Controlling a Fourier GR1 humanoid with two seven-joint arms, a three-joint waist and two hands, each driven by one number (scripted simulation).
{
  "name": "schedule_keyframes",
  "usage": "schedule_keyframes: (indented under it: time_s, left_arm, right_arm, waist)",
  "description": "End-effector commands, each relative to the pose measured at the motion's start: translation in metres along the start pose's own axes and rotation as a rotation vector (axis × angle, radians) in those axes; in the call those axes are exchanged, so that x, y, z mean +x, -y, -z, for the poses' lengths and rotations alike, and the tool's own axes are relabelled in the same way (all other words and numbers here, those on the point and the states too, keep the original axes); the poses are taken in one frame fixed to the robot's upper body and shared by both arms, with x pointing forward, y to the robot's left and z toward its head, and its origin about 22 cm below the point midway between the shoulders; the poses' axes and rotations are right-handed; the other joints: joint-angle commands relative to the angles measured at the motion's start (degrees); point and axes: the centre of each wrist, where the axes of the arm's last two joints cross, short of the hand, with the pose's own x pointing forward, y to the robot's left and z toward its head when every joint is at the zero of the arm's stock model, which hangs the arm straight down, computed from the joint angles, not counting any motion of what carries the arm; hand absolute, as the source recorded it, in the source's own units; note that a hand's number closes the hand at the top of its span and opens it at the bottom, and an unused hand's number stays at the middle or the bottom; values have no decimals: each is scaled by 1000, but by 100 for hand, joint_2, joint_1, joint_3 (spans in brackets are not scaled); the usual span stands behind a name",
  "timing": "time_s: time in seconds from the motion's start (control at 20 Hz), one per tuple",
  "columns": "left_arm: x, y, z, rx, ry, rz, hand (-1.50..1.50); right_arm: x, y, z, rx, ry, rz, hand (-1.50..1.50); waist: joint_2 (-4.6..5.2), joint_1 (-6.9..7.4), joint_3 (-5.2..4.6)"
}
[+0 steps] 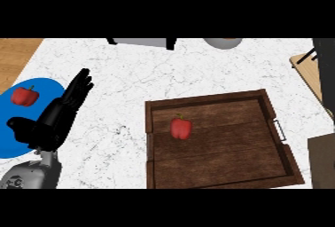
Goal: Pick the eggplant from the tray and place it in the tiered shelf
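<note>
You see the left hand (pixel 59 113), fingers straight and released, left of the wooden tray (pixel 274 128). No eggplant shows; a red bell pepper (pixel 181 127) lies inside the tray. Another red pepper (pixel 25 95) sits on the blue plate (pixel 46 86).

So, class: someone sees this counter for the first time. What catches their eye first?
Probably the dark wooden tray at centre-right, with one red pepper lying in it. Next, the black left hand, fingers straight, beside a blue plate holding another pepper. No eggplant shows.
</note>
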Motion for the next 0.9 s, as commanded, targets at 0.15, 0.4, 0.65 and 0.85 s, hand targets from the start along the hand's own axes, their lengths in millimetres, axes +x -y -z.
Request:
schedule_keyframes:
  time_s: [0.15, 0.4, 0.65, 0.85]
  left_arm:
    - [3, 1, 3, 1, 9, 1, 0]
    - [0, -10, -3, 26, -5, 10, 0]
    - [-1, -10, -7, 17, -18, 10, 0]
    - [2, -9, -3, 26, -7, -3, 0]
  right_arm:
    - [6, 43, 33, -107, -232, 585, 150]
    - [-55, -41, 47, -56, -97, -75, 150]
    - [-46, -34, 70, -104, -116, -353, 150]
    - [-37, -27, 81, -136, -90, -446, 150]
  waist:
    - [43, -1, 45]
    - [62, -225, -59]
    - [-64, -82, -36]
    - [-70, -122, -14]
